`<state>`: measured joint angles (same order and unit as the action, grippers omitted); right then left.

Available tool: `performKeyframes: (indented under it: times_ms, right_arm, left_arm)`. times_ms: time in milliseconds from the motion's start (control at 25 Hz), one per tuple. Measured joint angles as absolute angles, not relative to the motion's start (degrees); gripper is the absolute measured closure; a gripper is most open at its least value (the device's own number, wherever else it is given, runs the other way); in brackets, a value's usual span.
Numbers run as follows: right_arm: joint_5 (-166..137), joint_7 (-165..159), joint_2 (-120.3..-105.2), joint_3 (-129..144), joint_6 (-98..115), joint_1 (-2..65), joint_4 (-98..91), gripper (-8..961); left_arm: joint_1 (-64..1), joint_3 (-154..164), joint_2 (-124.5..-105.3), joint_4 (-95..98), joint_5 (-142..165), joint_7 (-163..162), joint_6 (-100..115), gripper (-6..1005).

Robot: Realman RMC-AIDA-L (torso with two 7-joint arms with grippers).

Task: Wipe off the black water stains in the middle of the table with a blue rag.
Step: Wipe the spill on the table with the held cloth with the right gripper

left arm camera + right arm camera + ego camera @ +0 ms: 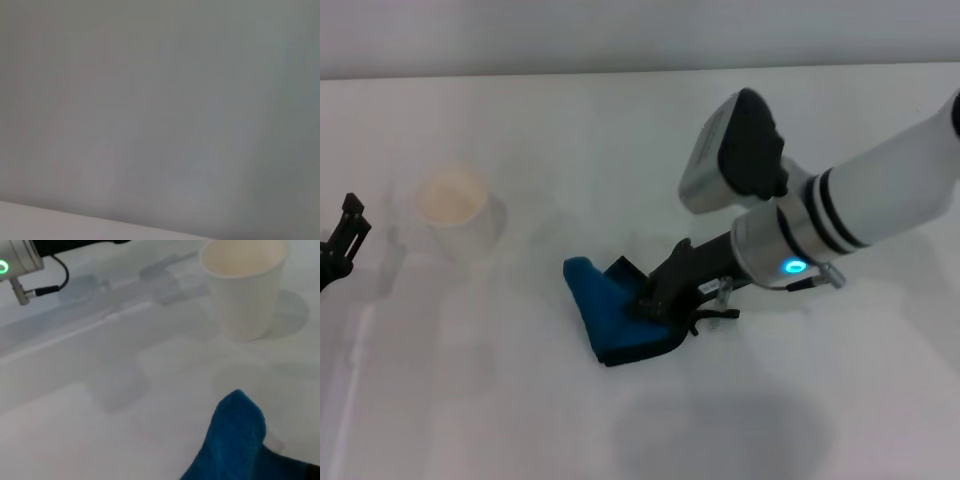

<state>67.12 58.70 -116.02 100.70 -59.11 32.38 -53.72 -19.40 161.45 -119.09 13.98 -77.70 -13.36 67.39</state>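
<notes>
Right gripper clamps the blue rag on the table — cup upright, apparently empty.

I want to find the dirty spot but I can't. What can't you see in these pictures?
- Black water stains: not visible in any view; perhaps under the blue rag.
- Right gripper: its fingertips are hidden against the rag in the head view.
- Left gripper: cut off by the head view's edge.
- Left wrist view: only blank surface.
</notes>
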Motion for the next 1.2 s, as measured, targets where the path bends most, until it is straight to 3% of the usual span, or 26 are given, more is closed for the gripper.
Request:
performKeyframes:
  times_ms: [1200]
  right_arm:
    - [68.55,58.39,-115.69,104.78,-39.91,33.07,-48.68,890]
  left_arm:
    - [-18.98,161.46,-119.09,13.88,-78.04,-13.36,67.47,109]
